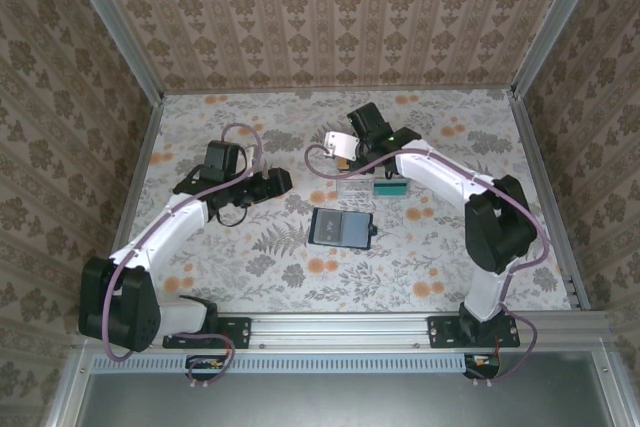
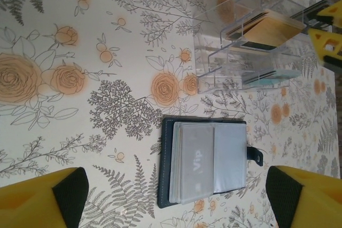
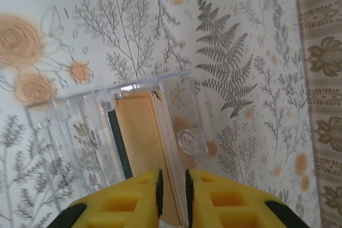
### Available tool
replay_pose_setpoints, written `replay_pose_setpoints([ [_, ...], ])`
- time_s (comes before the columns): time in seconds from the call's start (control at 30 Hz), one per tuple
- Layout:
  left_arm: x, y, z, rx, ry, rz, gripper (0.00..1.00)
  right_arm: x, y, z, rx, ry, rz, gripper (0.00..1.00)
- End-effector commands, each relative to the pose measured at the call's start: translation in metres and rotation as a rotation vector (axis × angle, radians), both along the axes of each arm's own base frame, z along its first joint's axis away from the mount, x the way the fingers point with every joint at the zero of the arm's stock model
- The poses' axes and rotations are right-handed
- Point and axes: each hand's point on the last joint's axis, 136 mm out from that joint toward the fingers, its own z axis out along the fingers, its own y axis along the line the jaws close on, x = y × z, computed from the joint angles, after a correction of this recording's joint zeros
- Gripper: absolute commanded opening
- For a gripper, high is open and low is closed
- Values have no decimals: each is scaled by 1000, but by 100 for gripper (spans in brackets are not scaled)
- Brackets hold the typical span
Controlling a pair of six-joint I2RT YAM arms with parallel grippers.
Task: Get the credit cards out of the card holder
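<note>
Lower ends of tan cards (image 3: 140, 142) hidden behind right claw (image 3: 172, 188), clear stand (image 3: 80, 118) cropped below

A staged robot test cell: damask wallpaper panels (image 1: 330, 7) in aluminium framing (image 1: 110, 19) box a floral-papered table (image 1: 260, 277), with an arm-mounting rail (image 1: 340, 327) along its 6 o'clock edge.

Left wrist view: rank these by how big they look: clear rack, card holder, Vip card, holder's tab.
Largest to smallest:
clear rack
card holder
Vip card
tab
Rack and holder look close; the rack spans a little more of the frame.
</note>
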Motion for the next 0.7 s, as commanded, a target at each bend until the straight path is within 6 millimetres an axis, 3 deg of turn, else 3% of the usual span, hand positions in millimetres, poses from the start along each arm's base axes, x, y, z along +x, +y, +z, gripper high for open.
replay_pose_setpoints([
  [0.0,-1,-10,-3,-46,13,-24,84,-15,5,45,229,-11,-107,20],
  [0.13,-4,-23,-11,-47,40,-43,74,-40,2,51,397,94,-249,15],
  [0.27,-8,-39,-22,-27,73,-76,67,-76,3,36,528,238,-387,13],
  [0.47,-19,-64,-36,-7,118,-146,54,-124,-6,-4,602,396,-606,13],
  [0.67,-30,-82,-53,8,168,-206,25,-162,-7,-54,580,529,-751,13],
])
